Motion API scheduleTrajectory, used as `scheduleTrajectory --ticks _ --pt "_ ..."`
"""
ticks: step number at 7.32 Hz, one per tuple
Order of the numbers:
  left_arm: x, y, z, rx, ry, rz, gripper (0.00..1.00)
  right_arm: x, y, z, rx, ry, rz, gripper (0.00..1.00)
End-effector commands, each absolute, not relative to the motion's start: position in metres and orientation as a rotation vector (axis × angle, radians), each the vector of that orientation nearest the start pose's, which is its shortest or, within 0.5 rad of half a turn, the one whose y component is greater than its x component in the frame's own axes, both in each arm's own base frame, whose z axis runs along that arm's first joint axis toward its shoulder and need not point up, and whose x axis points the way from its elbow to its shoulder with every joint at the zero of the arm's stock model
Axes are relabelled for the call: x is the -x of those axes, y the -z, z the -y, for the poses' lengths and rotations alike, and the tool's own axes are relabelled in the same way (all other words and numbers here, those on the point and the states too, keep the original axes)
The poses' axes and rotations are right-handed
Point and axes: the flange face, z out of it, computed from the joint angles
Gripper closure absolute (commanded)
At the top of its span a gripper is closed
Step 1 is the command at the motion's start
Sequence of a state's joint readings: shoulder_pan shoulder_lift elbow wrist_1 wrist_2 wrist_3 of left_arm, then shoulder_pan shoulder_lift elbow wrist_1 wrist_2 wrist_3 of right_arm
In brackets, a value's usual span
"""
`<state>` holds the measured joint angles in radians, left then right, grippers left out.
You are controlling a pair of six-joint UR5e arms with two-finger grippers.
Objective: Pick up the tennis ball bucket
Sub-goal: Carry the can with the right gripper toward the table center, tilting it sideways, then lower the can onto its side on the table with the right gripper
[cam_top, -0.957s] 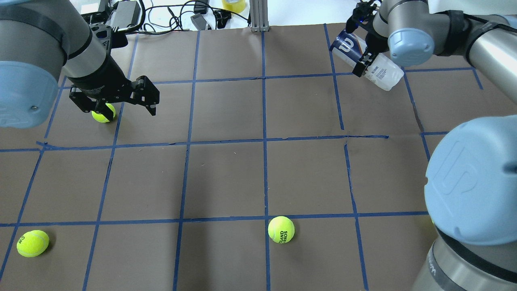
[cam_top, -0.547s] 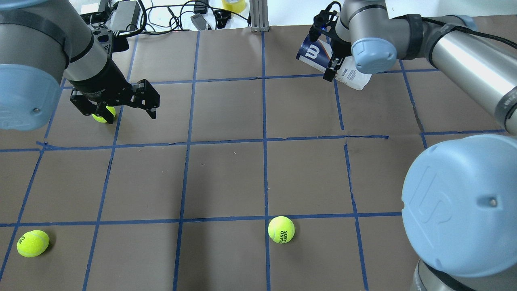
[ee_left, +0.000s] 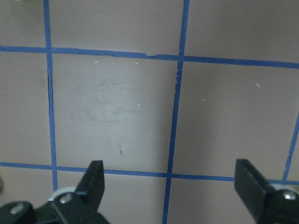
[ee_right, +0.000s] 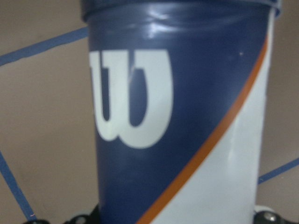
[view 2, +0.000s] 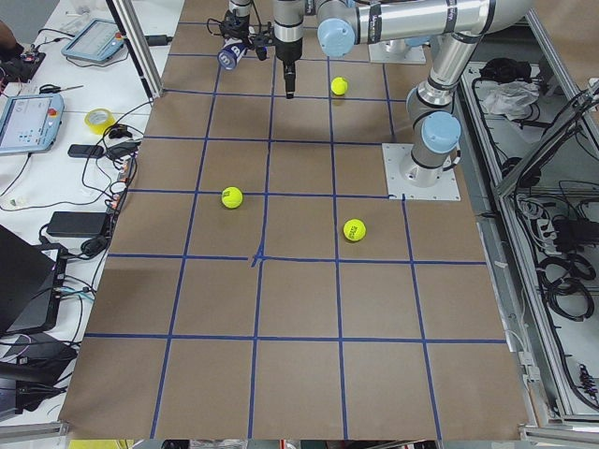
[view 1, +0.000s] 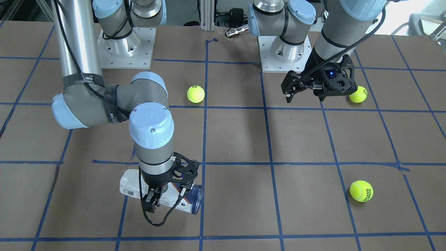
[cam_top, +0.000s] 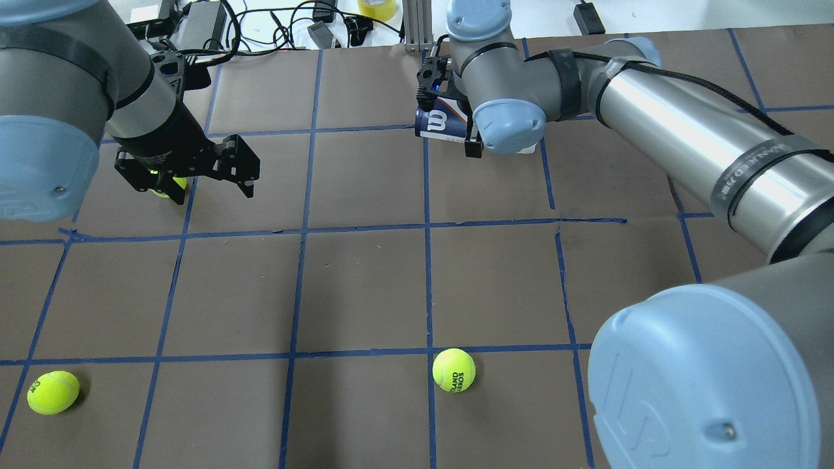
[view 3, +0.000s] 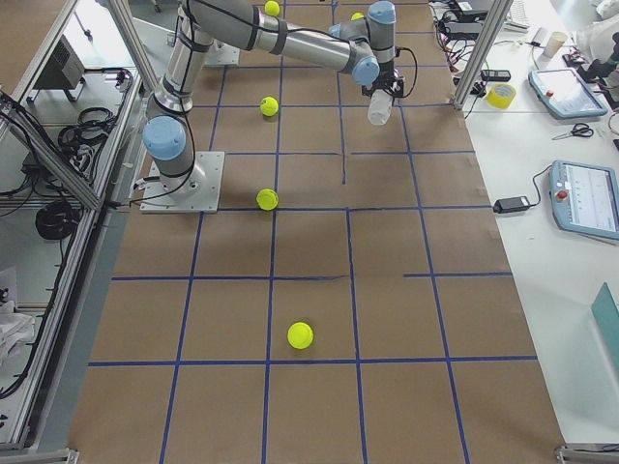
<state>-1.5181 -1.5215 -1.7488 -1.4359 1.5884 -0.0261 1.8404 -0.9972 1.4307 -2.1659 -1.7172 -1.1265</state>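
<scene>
The tennis ball bucket (cam_top: 440, 122) is a clear tube with a navy-and-white label and a white "W". It lies sideways in my right gripper (cam_top: 449, 111), which is shut on its middle over the far centre of the table. It also shows in the front view (view 1: 129, 184), gripped by the right gripper (view 1: 167, 197), and it fills the right wrist view (ee_right: 177, 116). My left gripper (cam_top: 192, 182) is open and empty, hovering at the far left well above a tennis ball (cam_top: 163, 190). In the left wrist view its fingers (ee_left: 96, 179) stand wide apart over bare table.
Two more loose tennis balls lie near the front: one at centre (cam_top: 453, 370) and one at the left (cam_top: 53, 392). Cables and a tape roll (cam_top: 376, 8) lie beyond the far edge. A metal post (cam_top: 417, 26) stands at the far centre.
My right arm has carried the bucket leftward along the far side, from the far right to the centre line, turning it from tilted to level. The left gripper has barely moved.
</scene>
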Motion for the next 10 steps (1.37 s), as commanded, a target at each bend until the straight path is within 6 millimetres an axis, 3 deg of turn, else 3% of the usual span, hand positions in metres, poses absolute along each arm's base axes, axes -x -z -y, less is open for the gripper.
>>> scheduleTrajectory --ticks 1,3,4,5,7,8,10 --pt "0.107 -0.433 0.48 0.141 0.016 -3.106 0.0 -0.36 -0.256 0.615 2.276 0.129 -2.393 0.27" --pt "0.11 -0.44 0.476 0.103 0.049 -3.098 0.0 -0.41 -0.226 0.59 2.365 0.112 -2.289 0.3" --pt "0.11 -0.443 0.475 0.103 0.059 -3.096 0.0 -0.432 -0.223 0.579 2.409 0.164 -2.252 0.3" --pt "0.109 -0.444 0.476 0.106 0.061 -3.096 0.0 -0.443 -0.217 0.573 2.435 0.158 -2.223 0.31" --pt "0.105 -0.452 0.478 0.116 0.089 -3.091 0.0 -0.44 -0.206 0.565 2.46 0.122 -2.196 0.35" --pt "0.105 -0.46 0.48 0.121 0.106 -3.098 0.0 -0.444 -0.197 0.555 2.478 0.187 -2.186 0.35" --pt "0.106 -0.457 0.48 0.104 0.087 -3.104 0.0 -0.446 -0.184 0.544 2.484 0.22 -2.18 0.34"
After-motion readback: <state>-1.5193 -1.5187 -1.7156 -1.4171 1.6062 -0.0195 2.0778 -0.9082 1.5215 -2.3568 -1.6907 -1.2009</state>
